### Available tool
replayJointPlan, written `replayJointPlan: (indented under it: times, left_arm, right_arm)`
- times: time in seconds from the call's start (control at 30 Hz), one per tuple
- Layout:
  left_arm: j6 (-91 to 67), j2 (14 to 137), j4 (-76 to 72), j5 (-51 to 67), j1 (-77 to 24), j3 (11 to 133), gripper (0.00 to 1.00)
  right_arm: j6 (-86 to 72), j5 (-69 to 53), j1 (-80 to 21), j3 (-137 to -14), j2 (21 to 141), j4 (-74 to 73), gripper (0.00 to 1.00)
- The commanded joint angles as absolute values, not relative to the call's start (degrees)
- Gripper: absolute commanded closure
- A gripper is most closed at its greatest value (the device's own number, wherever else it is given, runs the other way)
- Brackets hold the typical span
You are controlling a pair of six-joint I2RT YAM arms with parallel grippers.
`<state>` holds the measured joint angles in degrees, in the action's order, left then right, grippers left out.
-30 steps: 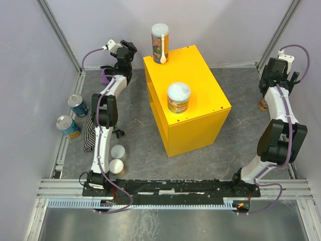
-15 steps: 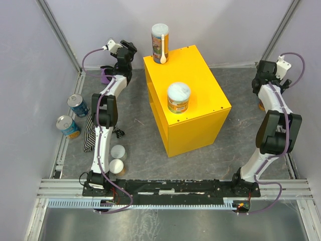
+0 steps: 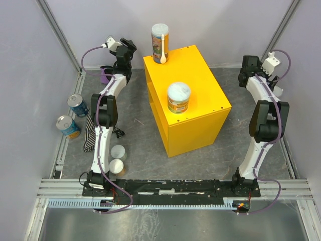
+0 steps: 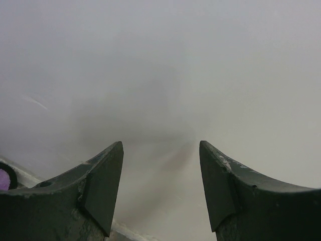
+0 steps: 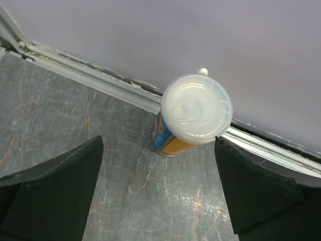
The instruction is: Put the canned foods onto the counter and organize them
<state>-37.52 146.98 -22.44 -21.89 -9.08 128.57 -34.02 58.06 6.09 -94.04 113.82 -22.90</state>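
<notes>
Facing pale wall [image 4: 160,60], left claw [image 4: 160,145] half-parted, empty; right claw [image 5: 158,141] wide, empty, over grey tabletop [image 5: 75,115]

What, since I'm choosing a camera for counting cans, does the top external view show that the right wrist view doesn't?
Only top external: the yellow counter with two cans on it, plus two blue tins and two white-lidded tubs on the left. Both: a pale-lidded can standing by the wall rail, ahead of the open right hand, and the grey floor.
</notes>
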Motion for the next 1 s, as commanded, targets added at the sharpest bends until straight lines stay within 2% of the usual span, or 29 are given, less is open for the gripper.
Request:
replayJointPlan:
  times: [0.0, 0.17, 0.37, 0.57, 0.7, 0.97]
  left_arm:
    - [-35.5, 147.9, -24.9, -21.5, -8.8, 132.2, 0.31]
    - [-35.5, 148.7, -25.5, -20.9, -8.7, 133.0, 0.31]
    - [-35.6, 149.4, -25.5, -20.4, -8.3, 133.6, 0.31]
    - [-36.1, 150.4, -26.0, -19.5, -8.2, 134.1, 0.3]
    - [-36.2, 150.9, -26.1, -19.0, -8.1, 134.7, 0.3]
    - [-36.4, 152.0, -26.4, -17.7, -8.0, 135.8, 0.3]
  right_arm:
    - [-39.8, 68.3, 5.0, -97.7, 118.5, -23.7, 0.0]
    - [-49.8, 75.1, 4.6, -102.6, 123.6, -32.4, 0.0]
    - [-52.8, 81.3, 3.7, -102.0, 124.6, -33.1, 0.01]
    - [-59.6, 85.9, 3.8, -108.1, 128.6, -42.3, 0.0]
    - [-64.2, 87.3, 4.0, -112.7, 131.7, -49.1, 0.01]
    - [-67.9, 87.5, 5.1, -115.4, 134.1, -51.9, 0.0]
